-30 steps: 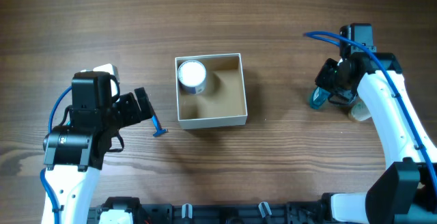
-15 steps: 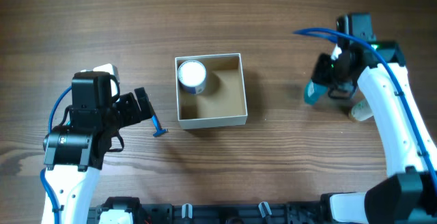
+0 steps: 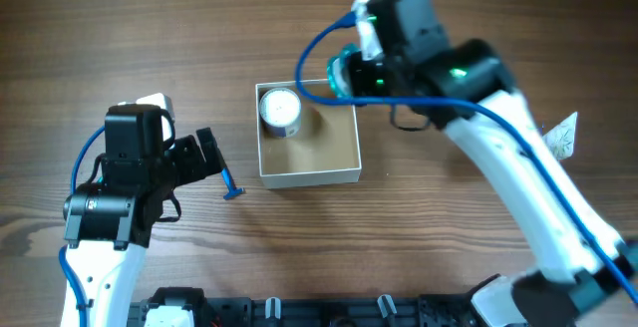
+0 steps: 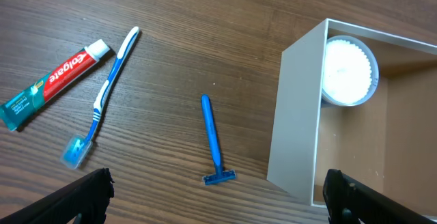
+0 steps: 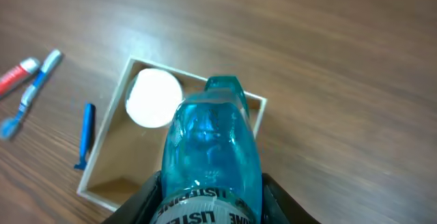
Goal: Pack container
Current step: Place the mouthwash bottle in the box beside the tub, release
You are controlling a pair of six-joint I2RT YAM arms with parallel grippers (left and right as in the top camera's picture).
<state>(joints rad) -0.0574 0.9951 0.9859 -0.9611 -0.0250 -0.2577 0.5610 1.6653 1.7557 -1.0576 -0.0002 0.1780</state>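
The container is a square shallow box with white walls and a tan inside, at the table's middle; it also shows in the left wrist view and the right wrist view. A small white round jar stands in its far left corner. My right gripper is shut on a teal mouthwash bottle and holds it above the container's far right corner. My left gripper is open and empty, left of the container, above a blue razor.
A blue toothbrush and a toothpaste tube lie on the table left of the razor. A small white packet lies at the far right.
My right arm has swung left from the table's right side, carrying the teal bottle up and over the container's far right corner. The left arm has not moved.
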